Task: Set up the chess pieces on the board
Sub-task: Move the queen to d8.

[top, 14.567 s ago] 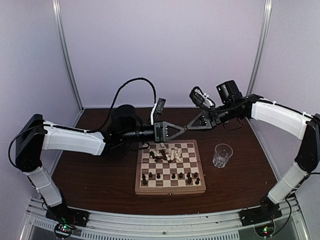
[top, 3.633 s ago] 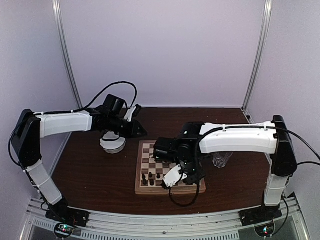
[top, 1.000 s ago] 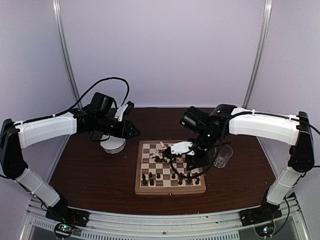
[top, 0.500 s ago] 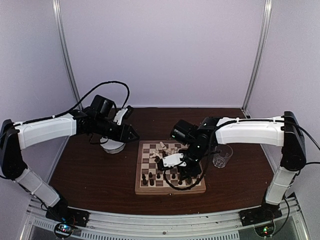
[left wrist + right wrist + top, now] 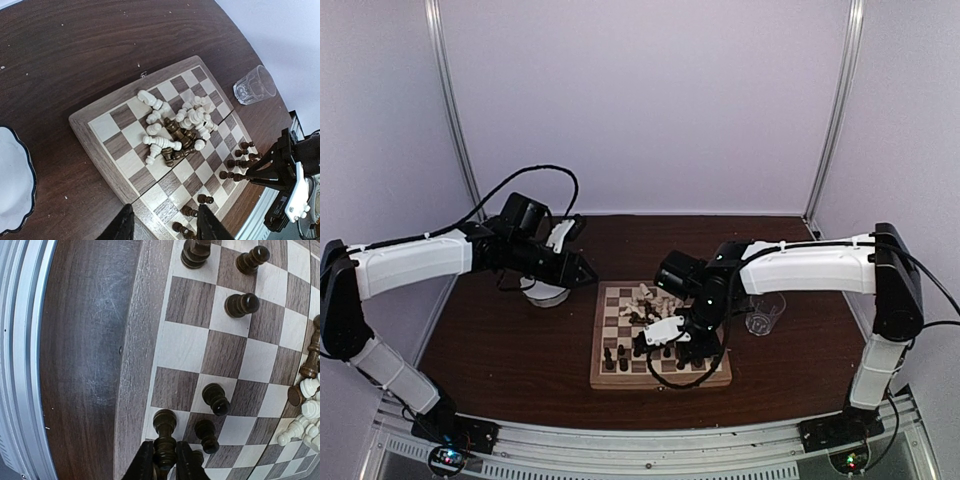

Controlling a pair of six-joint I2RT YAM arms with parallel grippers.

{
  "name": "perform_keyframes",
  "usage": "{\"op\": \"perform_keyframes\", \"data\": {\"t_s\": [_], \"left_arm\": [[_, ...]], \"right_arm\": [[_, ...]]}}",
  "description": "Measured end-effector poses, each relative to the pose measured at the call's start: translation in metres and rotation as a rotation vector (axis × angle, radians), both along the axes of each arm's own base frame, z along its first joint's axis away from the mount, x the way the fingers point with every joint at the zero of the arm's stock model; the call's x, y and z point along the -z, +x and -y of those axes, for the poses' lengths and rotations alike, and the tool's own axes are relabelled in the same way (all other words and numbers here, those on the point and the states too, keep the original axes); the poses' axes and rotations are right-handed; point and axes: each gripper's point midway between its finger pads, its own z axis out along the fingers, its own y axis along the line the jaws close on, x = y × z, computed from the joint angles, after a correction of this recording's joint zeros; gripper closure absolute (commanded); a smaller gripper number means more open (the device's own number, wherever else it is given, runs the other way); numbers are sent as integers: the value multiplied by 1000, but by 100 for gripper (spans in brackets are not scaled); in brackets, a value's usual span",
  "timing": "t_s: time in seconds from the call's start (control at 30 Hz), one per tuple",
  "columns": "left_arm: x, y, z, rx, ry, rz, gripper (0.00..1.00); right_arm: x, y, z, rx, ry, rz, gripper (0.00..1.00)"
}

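Dark wooden chess piece (image 5: 165,432) stands upright in the board's (image 5: 131,340) nearest row, directly under the right gripper (image 5: 165,467), whose fingers pinch its sides. The left gripper (image 5: 165,222), half open and empty, hovers well off.

A dark brown wooden table (image 5: 500,350) carries three things. A square wooden chessboard (image 5: 660,383) lies at its middle. A clear drinking glass (image 5: 764,312) stands upright just right of the board. A white scalloped bowl (image 5: 548,293) sits near the board's far left corner.
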Motion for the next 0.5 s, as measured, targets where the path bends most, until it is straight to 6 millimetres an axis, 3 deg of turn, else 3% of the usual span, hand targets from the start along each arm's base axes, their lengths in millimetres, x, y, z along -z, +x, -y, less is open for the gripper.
{"op": "perform_keyframes", "data": {"t_s": [0.07, 0.5], "left_arm": [[2, -1, -1, 0, 3, -5, 57], [11, -5, -3, -3, 10, -27, 57]], "right_arm": [[0, 0, 0, 2, -1, 0, 92], [-7, 0, -18, -24, 10, 9, 94]]}}
